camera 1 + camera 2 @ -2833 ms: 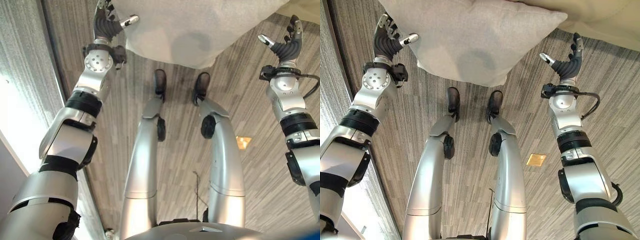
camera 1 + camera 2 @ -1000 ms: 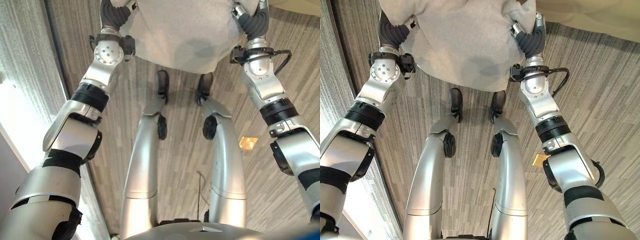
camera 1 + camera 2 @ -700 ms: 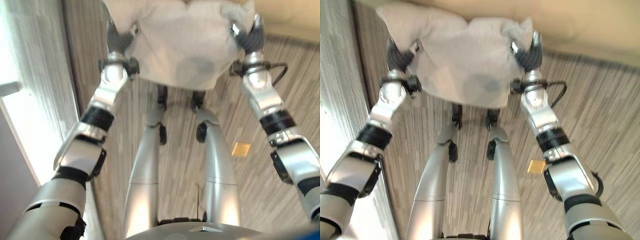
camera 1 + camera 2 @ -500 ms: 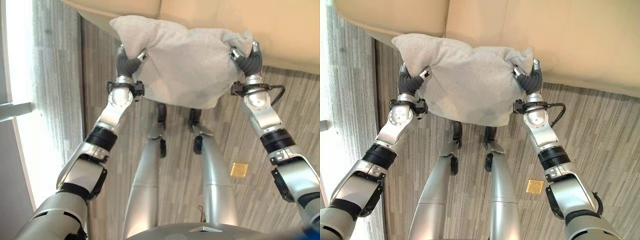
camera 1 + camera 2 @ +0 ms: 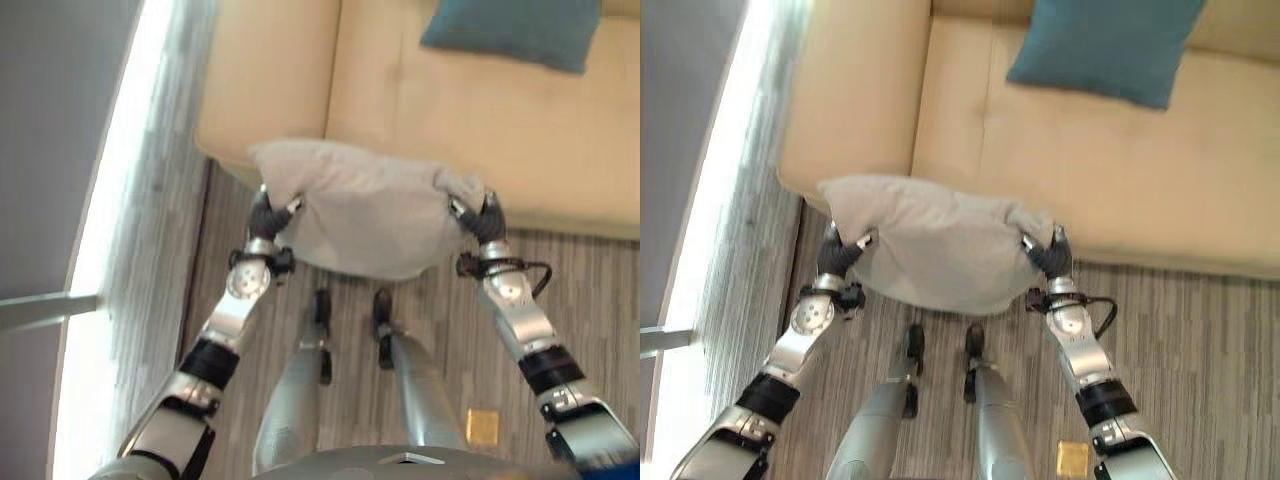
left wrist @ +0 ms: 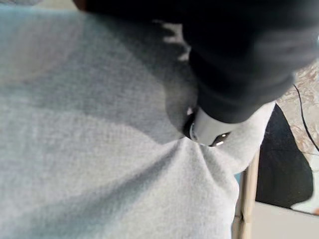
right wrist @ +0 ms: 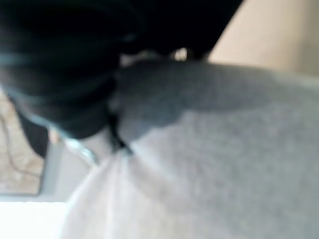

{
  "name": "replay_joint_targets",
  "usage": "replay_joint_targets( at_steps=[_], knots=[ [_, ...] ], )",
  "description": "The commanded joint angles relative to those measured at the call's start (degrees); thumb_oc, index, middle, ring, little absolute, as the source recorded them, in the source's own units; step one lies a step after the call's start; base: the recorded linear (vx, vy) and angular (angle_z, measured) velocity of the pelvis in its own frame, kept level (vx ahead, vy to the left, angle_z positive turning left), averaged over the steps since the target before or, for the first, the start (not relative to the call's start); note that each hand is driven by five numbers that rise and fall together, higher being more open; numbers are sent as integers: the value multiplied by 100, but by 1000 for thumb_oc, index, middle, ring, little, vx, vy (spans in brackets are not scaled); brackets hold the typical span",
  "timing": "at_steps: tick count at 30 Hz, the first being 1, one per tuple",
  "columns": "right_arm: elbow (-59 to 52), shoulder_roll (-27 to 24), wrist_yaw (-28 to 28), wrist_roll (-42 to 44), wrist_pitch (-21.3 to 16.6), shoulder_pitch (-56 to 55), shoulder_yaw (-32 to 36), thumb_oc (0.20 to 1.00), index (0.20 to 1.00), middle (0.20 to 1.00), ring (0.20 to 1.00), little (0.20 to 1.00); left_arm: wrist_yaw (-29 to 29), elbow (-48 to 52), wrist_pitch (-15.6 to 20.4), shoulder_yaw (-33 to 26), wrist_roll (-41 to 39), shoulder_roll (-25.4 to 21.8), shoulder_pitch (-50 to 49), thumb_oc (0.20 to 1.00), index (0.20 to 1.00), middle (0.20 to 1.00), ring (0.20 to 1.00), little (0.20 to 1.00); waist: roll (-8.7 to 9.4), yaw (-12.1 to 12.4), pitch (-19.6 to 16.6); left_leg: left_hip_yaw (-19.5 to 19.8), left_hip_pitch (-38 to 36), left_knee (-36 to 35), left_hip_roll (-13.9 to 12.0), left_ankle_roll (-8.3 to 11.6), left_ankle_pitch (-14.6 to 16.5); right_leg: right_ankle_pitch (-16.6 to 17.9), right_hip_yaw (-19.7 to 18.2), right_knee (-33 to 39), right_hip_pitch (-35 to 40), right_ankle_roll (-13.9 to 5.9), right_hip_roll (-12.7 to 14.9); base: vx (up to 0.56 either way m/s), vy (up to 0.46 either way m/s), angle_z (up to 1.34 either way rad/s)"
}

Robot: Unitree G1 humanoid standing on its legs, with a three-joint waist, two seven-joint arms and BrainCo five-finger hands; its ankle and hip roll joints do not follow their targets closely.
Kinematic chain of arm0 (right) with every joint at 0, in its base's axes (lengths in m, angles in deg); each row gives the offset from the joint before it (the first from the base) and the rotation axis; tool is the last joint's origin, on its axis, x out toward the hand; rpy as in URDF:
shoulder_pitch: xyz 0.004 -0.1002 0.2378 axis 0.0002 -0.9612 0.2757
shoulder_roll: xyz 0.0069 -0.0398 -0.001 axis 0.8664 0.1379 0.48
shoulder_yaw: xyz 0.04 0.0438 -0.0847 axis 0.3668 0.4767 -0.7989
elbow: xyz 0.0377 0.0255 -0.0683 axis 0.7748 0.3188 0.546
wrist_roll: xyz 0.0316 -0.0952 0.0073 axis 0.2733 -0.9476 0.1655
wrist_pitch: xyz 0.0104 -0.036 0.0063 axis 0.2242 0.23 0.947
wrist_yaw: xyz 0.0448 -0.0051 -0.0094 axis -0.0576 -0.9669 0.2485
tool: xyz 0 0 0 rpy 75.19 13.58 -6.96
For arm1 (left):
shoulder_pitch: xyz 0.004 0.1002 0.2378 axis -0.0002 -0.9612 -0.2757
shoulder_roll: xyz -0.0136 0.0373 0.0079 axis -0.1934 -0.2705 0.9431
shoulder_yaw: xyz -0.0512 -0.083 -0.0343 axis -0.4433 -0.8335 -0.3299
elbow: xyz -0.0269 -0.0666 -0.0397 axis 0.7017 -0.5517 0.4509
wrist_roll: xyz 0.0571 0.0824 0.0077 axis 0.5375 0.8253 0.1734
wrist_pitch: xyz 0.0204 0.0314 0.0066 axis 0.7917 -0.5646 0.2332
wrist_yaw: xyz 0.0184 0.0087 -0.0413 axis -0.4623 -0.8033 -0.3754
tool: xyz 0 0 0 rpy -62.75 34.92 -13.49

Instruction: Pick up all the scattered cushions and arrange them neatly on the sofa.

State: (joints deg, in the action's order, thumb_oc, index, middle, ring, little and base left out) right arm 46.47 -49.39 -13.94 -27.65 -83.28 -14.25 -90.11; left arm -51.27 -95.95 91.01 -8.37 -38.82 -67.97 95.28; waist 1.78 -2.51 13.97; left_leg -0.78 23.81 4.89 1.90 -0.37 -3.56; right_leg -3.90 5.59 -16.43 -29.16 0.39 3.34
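I hold a light grey cushion (image 5: 370,215) off the floor between both hands, just in front of the beige sofa (image 5: 480,130). My left hand (image 5: 266,218) is shut on its left edge, my right hand (image 5: 478,220) on its right edge. In the left wrist view the thumb (image 6: 207,132) presses into the grey cloth (image 6: 89,149); the right wrist view has the same cloth (image 7: 224,164) bunched under the dark hand cover (image 7: 60,94). A teal cushion (image 5: 1102,45) lies on the sofa seat at the back right.
The sofa's left armrest (image 5: 850,90) stands beyond my left hand. Striped grey-brown flooring (image 5: 1200,340) runs under me, with a small brass floor plate (image 5: 1072,458) at the lower right. A bright strip along a wall (image 5: 110,270) borders the left side.
My hands went from open beside the cushion to shut on its two edges and lifted it. The camera has tilted up, bringing the sofa seat and teal cushion into view.
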Motion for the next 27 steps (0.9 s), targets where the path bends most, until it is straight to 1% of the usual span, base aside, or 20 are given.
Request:
replay_joint_targets(
  at_steps=[1,5,6,7,10,13,17,18,20,21,22,23,24,25,26,27],
  knots=[
    [-349,74,109,-162,-287,28,79,200,200,200,200,200,420,492,509,121,60,247,276,200,200,200,200,200,-15,-48,-514,448,-402,98,169,282,584,378,126,798,601,-584,197,52,-22,-11],
    [-322,75,148,-154,-205,-327,301,200,200,200,200,200,493,493,407,7,117,178,-113,200,200,200,200,200,3,-113,-691,356,-960,-40,135,254,636,367,17,1070,1219,-592,120,76,-5,-11],
    [-297,74,167,-184,-166,-461,401,200,200,200,200,200,523,514,352,-74,162,141,-295,200,200,200,200,200,-6,-140,-765,281,-1246,-128,133,210,673,368,-84,1159,1475,-599,54,104,23,-25],
    [-291,79,179,-184,-138,-532,449,200,200,200,200,200,539,536,342,-94,163,135,-379,200,200,200,200,200,-16,-152,-801,242,-1377,-200,124,189,686,370,-117,1214,1591,-606,23,71,22,-26],
    [-263,107,176,-210,-75,-641,506,200,200,200,200,200,558,543,289,-106,206,134,-495,200,200,200,200,200,-29,-163,-820,155,-1606,-282,147,149,682,411,-213,1313,1817,-641,-22,21,39,-36],
    [-252,126,183,-237,-36,-759,611,200,200,200,200,200,592,541,245,-130,252,152,-658,200,200,200,200,200,-72,-200,-899,32,-1874,-484,168,97,683,517,-384,1443,1969,-732,-29,9,73,-42],
    [-280,138,228,-339,55,-1005,784,200,200,200,200,200,726,624,171,-146,320,165,-891,200,200,200,200,200,-118,-274,-991,-221,-2186,-618,204,60,736,632,-593,1497,2101,-856,-38,7,80,-52],
    [-308,147,233,-377,55,-1059,832,200,200,200,200,200,763,664,141,-139,371,151,-971,200,200,200,200,200,-123,-305,-987,-352,-2279,-607,208,23,775,651,-698,1459,2109,-907,-54,-38,77,-53],
    [-303,177,236,-435,67,-1071,842,200,200,200,200,200,779,697,111,-196,401,118,-1082,200,200,200,200,200,-119,-289,-948,-549,-2358,-586,173,4,784,684,-766,1327,2070,-956,-100,-79,38,-58],
    [-295,199,241,-451,65,-1066,832,200,200,200,200,200,788,710,110,-231,386,103,-1116,200,200,200,200,200,-122,-247,-916,-662,-2384,-579,143,-2,796,675,-682,1235,2036,-976,-100,-64,-1,-76],
    [-297,199,240,-451,66,-1067,831,200,200,200,200,200,790,709,111,-232,385,102,-1116,200,200,200,200,200,-121,-234,-910,-675,-2394,-580,141,-2,801,668,-696,1222,2034,-977,-104,-58,-16,-80],
    [-292,222,233,-462,68,-1053,821,200,200,200,200,200,789,728,110,-237,387,82,-1129,200,200,200,200,200,-124,-181,-887,-783,-2408,-577,100,-6,806,645,-473,1082,1998,-985,-59,-65,-42,-90],
    [-312,232,231,-474,72,-1046,808,200,200,200,200,200,812,768,99,-244,333,79,-1149,200,200,200,200,200,-132,-110,-863,-909,-2407,-552,37,1,814,569,-1,897,1971,-952,77,-77,-60,-89],
    [-335,246,243,-478,83,-1064,808,200,200,200,200,200,840,764,94,-242,310,88,-1175,200,200,200,200,200,-135,-96,-880,-959,-2418,-573,3,22,800,504,291,819,1982,-925,153,-73,-96,-127],
    [-375,259,277,-493,83,-1123,813,200,200,200,200,200,890,774,79,-260,279,93,-1220,200,200,200,200,200,-110,-61,-927,-1129,-2447,-554,-43,31,809,388,791,725,2087,-909,277,-60,-98,-104],
    [-396,275,298,-480,87,-1155,818,200,200,200,200,200,923,781,74,-268,238,118,-1252,200,200,200,200,200,-77,-25,-945,-1234,-2425,-519,-51,50,814,341,1032,808,2213,-905,333,-47,-81,-87]
  ],
)
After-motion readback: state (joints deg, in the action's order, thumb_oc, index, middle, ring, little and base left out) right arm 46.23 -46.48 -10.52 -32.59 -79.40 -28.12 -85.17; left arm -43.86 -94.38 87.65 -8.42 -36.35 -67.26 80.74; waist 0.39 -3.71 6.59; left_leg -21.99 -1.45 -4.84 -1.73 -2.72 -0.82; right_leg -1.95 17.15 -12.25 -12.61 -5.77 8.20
